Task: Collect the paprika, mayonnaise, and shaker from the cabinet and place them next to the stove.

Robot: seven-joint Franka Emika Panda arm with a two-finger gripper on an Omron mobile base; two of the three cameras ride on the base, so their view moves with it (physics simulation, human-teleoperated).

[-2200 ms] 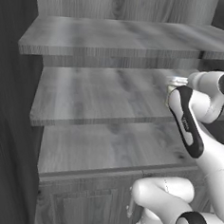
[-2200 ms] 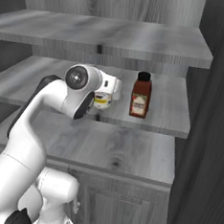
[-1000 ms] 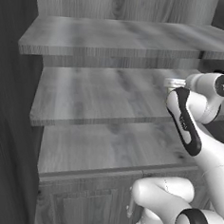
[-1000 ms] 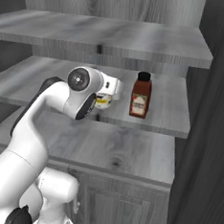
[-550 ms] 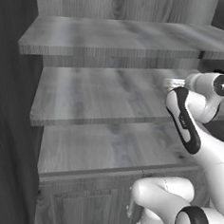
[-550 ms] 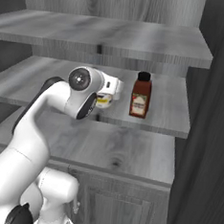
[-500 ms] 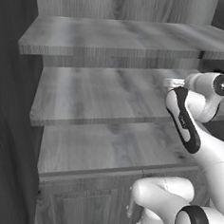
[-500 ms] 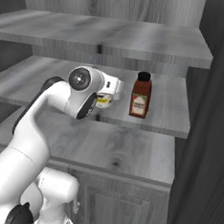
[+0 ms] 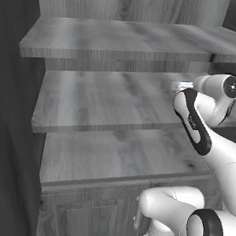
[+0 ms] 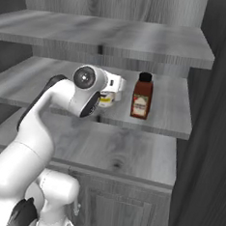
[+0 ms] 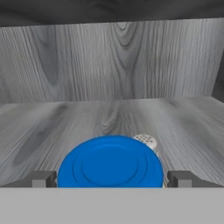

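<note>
Three items to fetch; only the mayonnaise looks moved yet, slightly, and the step in hand reads as the grasp of the mayonnaise (image 11: 111, 161). Gripper (image 11: 111, 179) sits over the jar on the middle shelf (image 10: 167, 120) of the cabinet (image 9: 121, 42); in the hand view the blue lid lies right between the two fingers (image 11: 42, 179), which stand spread wide, released, nothing clamped. The shaker (image 11: 145, 140) peeks out just behind the lid, close to the jar, greyish perforated top showing. The paprika (image 10: 141, 96) stands upright on the same shelf, just beside the hand, toward the cabinet's right wall, apart from the jar.

Next move, as a judgement: ease the hand down around the jar body, close on it below the lid, then lift and back out under the top shelf without clipping the shaker or paprika. Lid is nearly as wide as the finger gap, so centring matters.

Labels: paprika has a pale label, text too small to read. Jar in the right base view (image 10: 106, 100) shows a yellowish band, no legible writing. No brand readable.
</note>
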